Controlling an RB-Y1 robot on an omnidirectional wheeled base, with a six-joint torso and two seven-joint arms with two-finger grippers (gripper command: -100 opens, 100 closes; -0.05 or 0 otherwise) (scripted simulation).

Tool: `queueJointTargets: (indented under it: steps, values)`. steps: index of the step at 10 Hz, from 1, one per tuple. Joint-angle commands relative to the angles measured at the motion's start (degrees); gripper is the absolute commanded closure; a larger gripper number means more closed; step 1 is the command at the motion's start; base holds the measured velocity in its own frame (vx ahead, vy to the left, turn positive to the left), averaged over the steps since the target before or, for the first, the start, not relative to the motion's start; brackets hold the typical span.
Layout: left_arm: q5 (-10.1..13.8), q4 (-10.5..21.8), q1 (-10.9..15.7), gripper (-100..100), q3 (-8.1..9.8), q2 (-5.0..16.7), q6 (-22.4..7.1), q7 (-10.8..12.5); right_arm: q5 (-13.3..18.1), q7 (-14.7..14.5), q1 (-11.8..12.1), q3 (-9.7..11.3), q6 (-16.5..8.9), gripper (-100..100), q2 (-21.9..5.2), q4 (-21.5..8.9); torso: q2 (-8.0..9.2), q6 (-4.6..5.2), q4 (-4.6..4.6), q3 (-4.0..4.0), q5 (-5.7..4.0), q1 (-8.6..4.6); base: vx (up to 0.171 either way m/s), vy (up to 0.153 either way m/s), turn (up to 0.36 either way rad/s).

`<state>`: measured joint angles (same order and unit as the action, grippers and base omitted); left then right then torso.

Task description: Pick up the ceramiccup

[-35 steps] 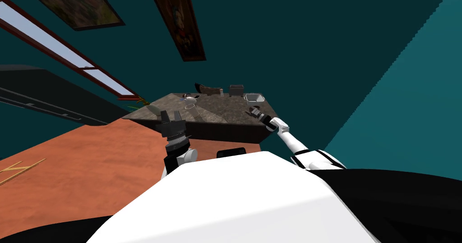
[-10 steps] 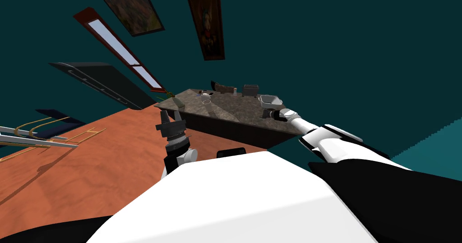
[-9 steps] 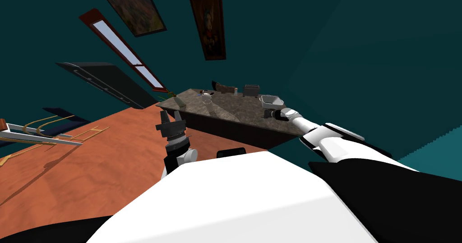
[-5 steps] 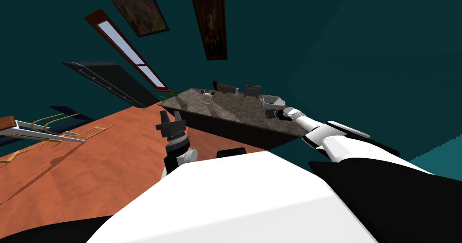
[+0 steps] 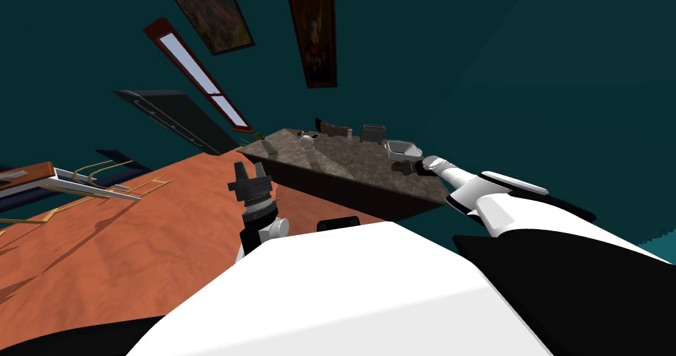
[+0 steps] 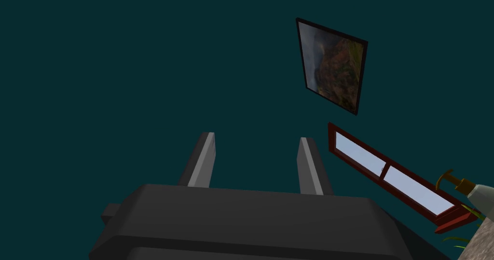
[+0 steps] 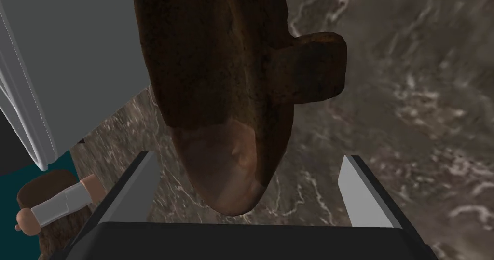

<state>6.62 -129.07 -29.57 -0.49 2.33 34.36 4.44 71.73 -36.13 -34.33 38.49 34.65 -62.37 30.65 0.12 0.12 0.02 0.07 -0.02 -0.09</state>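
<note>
Right pincer point(image 7: 247, 156) is open, its two blades standing wide apart on either side of the cup point(image 7: 217, 74) without pressing it; a strip of worktop point(image 7: 415, 107) shows between each blade and the cup's sides. The cup is dark brown and rough-looking, with a stubby handle point(image 7: 313, 69) sticking out to one side. Its rounded, paler end points at my pincer's body and lies between the fingertips. Whether it stands upright or lies over I cannot tell from my wrist. It rests on the marbled grey-brown worktop just beside a pale grey tub point(image 7: 67, 59), on the side away from the handle, and I cannot tell whether the two touch. Past the tub, near the worktop's edge, is a small brown and grey thing point(image 7: 48, 209) that I cannot make out. From my head I see my right arm stretched out over the near right end of the worktop, its pincer just in front of the tub. Further along the top stand a dark box point(image 5: 373, 133), a glass point(image 5: 307, 148) and, at the far left corner, a bottle point(image 5: 269, 147), all well apart from the cup. My left pincer point(image 5: 249, 167) is held up close to my chest, over the orange-brown floor point(image 5: 132, 240) on the near side of the worktop — its blades point upward, parted, with nothing between them.
</note>
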Motion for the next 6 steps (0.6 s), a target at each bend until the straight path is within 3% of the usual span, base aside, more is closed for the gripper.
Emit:
queueJointTargets:
  steps: [1,5,6]
  values:
    - [0.00,0.00,0.00,0,0.00,0.00,0.00,0.00,0.57,1.65,0.24,0.83,-0.57,-100,-0.74,1.18,0.00,0.00,0.00,0.00,0.00,0.00,0.000,0.000,0.000]
    - [0.00,0.00,0.00,0,0.00,0.00,0.00,0.00,3.09,0.71,-0.25,5.76,-0.76,-100,-1.69,-2.35,-0.02,0.00,-0.01,-0.01,-0.01,-0.02,0.006,-0.011,0.046]
    - [0.00,0.00,0.00,0,0.00,0.00,0.00,0.00,2.51,0.37,-0.27,4.75,-0.73,-100,-1.59,-2.28,-0.04,-0.01,-0.01,-0.02,-0.02,-0.03,0.005,-0.008,0.008]
